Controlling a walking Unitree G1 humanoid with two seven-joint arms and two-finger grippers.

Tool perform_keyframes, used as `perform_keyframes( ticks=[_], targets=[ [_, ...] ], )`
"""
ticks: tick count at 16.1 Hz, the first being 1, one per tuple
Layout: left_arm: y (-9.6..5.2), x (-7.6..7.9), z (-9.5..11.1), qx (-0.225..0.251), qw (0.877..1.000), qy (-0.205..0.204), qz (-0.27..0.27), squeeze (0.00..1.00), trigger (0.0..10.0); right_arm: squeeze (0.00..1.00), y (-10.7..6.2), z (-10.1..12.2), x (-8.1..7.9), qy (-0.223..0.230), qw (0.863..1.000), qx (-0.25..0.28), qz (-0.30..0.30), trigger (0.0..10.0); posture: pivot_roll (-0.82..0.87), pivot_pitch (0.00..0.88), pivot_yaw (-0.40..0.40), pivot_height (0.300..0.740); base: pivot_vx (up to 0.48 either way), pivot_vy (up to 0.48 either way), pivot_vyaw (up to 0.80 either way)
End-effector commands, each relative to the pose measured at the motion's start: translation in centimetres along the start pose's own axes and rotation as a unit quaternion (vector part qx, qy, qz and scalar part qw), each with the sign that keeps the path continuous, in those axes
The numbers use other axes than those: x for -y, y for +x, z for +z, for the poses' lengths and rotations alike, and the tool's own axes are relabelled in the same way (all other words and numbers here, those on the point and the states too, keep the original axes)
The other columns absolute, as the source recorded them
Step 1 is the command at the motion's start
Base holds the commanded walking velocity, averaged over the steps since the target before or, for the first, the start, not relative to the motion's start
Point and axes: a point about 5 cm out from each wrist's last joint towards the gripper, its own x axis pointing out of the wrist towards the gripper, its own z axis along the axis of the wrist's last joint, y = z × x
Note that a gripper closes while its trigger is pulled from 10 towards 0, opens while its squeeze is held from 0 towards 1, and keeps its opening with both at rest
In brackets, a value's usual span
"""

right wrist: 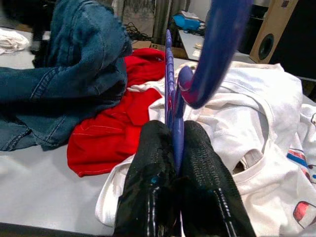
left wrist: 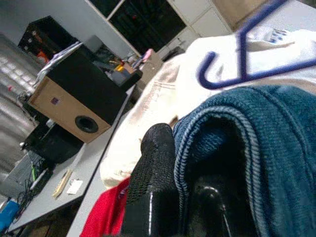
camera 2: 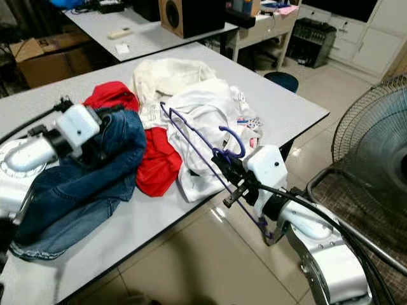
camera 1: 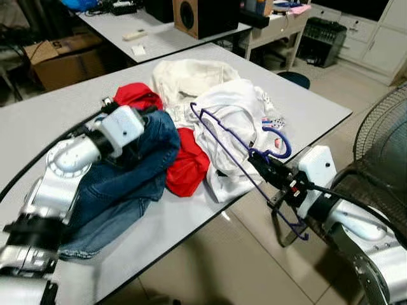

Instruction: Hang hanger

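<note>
On the grey tabletop [camera 1: 38, 121], the left end effector [left wrist: 173, 197] sits at the left of the clothes pile, buried in the blue jeans [camera 1: 137, 168]. In the left wrist view a denim fold lies between its black fingers [left wrist: 153, 168], so it seems clamped on the jeans, though the second finger is mostly hidden by cloth. Just right of the jeans on the tabletop lies a red garment [camera 1: 187, 165], part of it showing behind the denim too. Further right, a cream garment [camera 1: 184, 79] lies toward the far side and a white T-shirt [camera 1: 232, 117] drapes to the tabletop's near edge. The purple hanger [camera 1: 235, 152] stands tilted over the white T-shirt, its hook just above the shirt. The right end effector [right wrist: 177, 148], beyond the tabletop's right edge, is pinched closed on the hanger's wire. A fan [camera 1: 381, 136] stands on the floor, well right of the tabletop.
</note>
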Motion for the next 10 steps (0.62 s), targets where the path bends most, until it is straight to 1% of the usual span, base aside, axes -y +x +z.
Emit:
perform_keyframes(
  ticks=[1,2,3,4,5,6,7,8,9,10],
  targets=[
    [0.3,-2.1,0.3,0.000,0.999,-0.012,0.050,0.00,0.0,0.00,-0.2,1.2,-0.3,-0.009,0.999,0.031,0.021,10.0,-0.04,0.000,0.073,0.740,0.000,0.000,0.00],
    [0.7,-4.2,0.8,0.005,0.995,-0.025,0.101,0.00,0.0,0.00,-0.1,1.6,-0.6,-0.006,0.998,0.042,0.041,10.0,-0.03,0.000,0.070,0.740,0.000,0.000,0.00],
    [0.8,-6.5,1.4,0.011,0.987,-0.039,0.154,0.00,0.0,0.00,0.0,1.8,-1.0,-0.006,0.997,0.047,0.061,10.0,-0.03,0.000,0.067,0.740,0.000,0.000,0.00],
    [0.8,-7.9,1.7,0.013,0.982,-0.048,0.181,0.00,0.0,0.00,0.2,1.9,-1.1,-0.006,0.996,0.049,0.072,10.0,-0.02,0.000,0.063,0.740,0.000,0.000,0.00],
    [0.6,-10.3,2.3,0.020,0.971,-0.060,0.231,0.00,0.0,0.00,0.4,2.1,-1.5,-0.005,0.994,0.053,0.094,10.0,-0.02,0.000,0.061,0.740,0.000,0.000,0.00],
    [0.5,-11.2,2.7,0.026,0.966,-0.071,0.247,0.00,0.0,0.00,0.6,2.2,-1.7,-0.005,0.993,0.056,0.108,10.0,-0.02,0.000,0.058,0.740,0.000,0.000,0.00],
    [0.4,-12.5,3.5,0.037,0.963,-0.072,0.258,0.00,0.0,0.00,0.9,2.3,-2.2,-0.004,0.989,0.056,0.138,10.0,-0.01,0.000,0.054,0.740,0.000,0.000,0.00],
    [0.6,-13.2,4.4,0.048,0.965,-0.066,0.251,0.00,0.0,0.00,1.5,2.4,-2.7,-0.008,0.984,0.052,0.170,10.0,-0.01,0.000,0.054,0.740,0.000,0.000,0.00],
    [1.0,-13.7,5.7,0.070,0.967,-0.061,0.238,0.00,0.0,0.00,2.8,2.5,-3.2,-0.019,0.979,0.050,0.196,10.0,-0.01,0.000,0.051,0.740,0.000,0.000,0.00],
    [1.2,-13.8,6.3,0.078,0.967,-0.057,0.237,0.00,0.0,0.00,3.5,2.6,-3.3,-0.022,0.978,0.051,0.201,10.0,0.00,0.000,0.051,0.740,0.000,0.000,0.00]
  ],
)
